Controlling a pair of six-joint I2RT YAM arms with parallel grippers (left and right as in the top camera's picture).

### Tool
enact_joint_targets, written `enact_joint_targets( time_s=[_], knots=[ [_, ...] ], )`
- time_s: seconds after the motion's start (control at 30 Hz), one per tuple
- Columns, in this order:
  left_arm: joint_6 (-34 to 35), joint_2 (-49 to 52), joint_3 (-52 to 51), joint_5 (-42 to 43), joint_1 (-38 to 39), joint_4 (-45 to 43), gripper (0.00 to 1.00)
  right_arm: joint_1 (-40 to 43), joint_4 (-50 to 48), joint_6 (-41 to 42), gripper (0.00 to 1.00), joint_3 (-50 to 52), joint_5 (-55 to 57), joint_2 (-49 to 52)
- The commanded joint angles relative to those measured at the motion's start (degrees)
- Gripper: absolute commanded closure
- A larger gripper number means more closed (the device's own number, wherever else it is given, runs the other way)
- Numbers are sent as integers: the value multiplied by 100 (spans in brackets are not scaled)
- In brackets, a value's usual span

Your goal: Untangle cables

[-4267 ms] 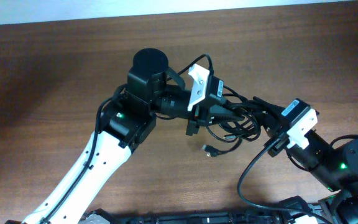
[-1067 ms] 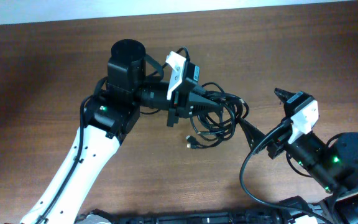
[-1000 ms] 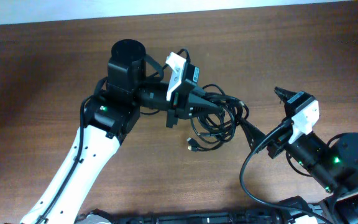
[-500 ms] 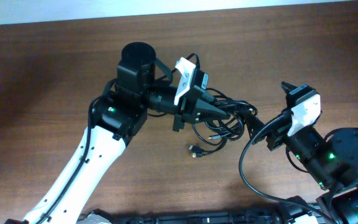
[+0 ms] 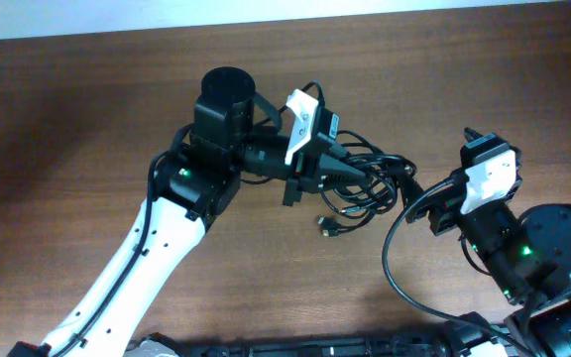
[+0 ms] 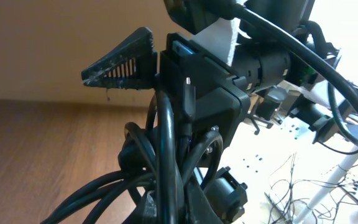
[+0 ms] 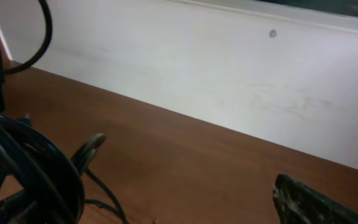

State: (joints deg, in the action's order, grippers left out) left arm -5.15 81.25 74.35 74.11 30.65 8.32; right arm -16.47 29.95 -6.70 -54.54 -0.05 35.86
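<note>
1. Nearest the front edge of the table: the left arm, a white link rising from the lower left, and the right arm, a dark body with a green light at the lower right.
2. Right gripper: its 2 fingers are spread wide and nothing lies between them. One fingertip sits just beside the right edge of the cable bundle; whether it touches cannot be told. In the right wrist view only 1 dark fingertip shows, at the lower right, well apart from the cords at the left.
3. Loose plugs: 2 small cord ends side by side, hanging above the wood in front of the bundle.
4. Cables: several thin black cords bunched in overlapping loops near the middle of the table, between the 2 grippers.
5. Left gripper: fingers pressed together, pinching the cables at the left part of the bundle. The left wrist view shows 1 serrated finger pad with cords running down from its base.
6. Farthest: a pale wall bordering the back of the table.
</note>
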Motion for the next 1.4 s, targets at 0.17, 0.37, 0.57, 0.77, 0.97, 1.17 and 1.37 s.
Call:
enact_joint_targets(
  time_s=[0.17, 0.37, 0.57, 0.77, 0.97, 1.17, 1.37],
  knots=[
    [-90, -286, 72, 922, -236, -31, 100, 260, 234, -227, 1, 22, 1419, 98],
    [125, -286, 72, -337, -282, -15, 100, 260, 570, -232, 1, 22, -234, 98],
    [452, -286, 72, -686, -385, -7, 100, 260, 804, -227, 1, 20, -730, 98],
    [444, -286, 72, -693, -385, 61, 100, 260, 367, -221, 1, 20, -1263, 98],
    [404, -286, 72, -686, -389, 260, 100, 262, -61, -225, 1, 20, -1023, 98],
    [238, -286, 72, -332, -387, 293, 100, 262, -293, -225, 1, 20, -433, 98],
    [76, -286, 72, 140, -382, 295, 100, 260, -533, -136, 1, 20, -442, 98]
  ],
)
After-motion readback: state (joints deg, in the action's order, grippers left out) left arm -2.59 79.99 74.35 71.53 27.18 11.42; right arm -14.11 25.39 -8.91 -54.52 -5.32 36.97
